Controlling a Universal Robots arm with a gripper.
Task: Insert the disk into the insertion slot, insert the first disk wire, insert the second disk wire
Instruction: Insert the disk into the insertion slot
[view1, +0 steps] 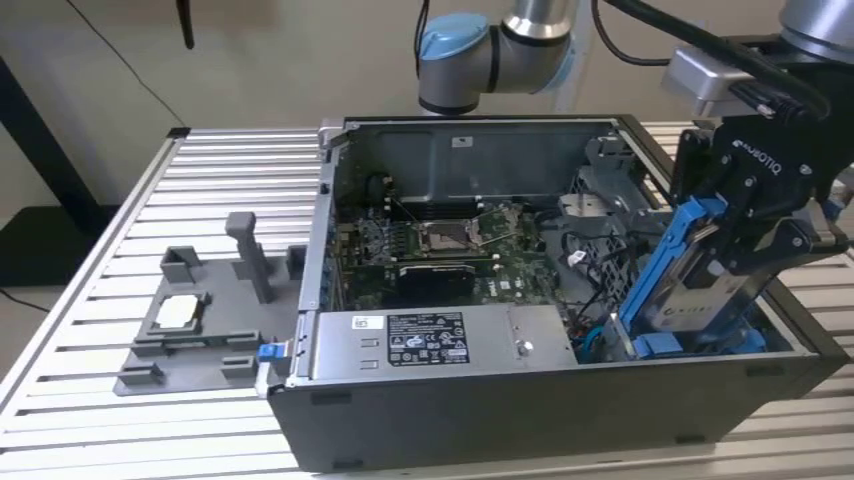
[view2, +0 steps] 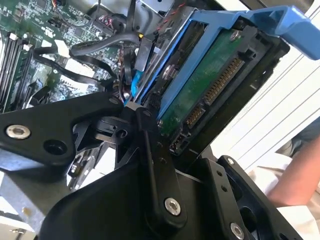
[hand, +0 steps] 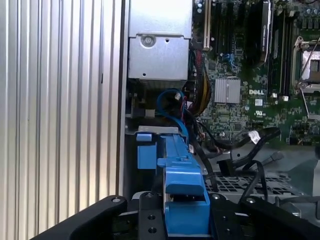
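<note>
Hand pinches the tilted disk, lower end at the slot, 4 o'clock in the case.

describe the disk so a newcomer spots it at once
In the open dark grey computer case, on the exterior view's right, the black tool grips a tilted silver-grey rectangular hard drive. Unlike the grey power supply box nearby, it wears a bright blue plastic frame.

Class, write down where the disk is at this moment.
In the exterior view the disk sits at that view's right, gripped tilted in the tool, its lower end inside the computer case beside the grey power supply box.
</note>
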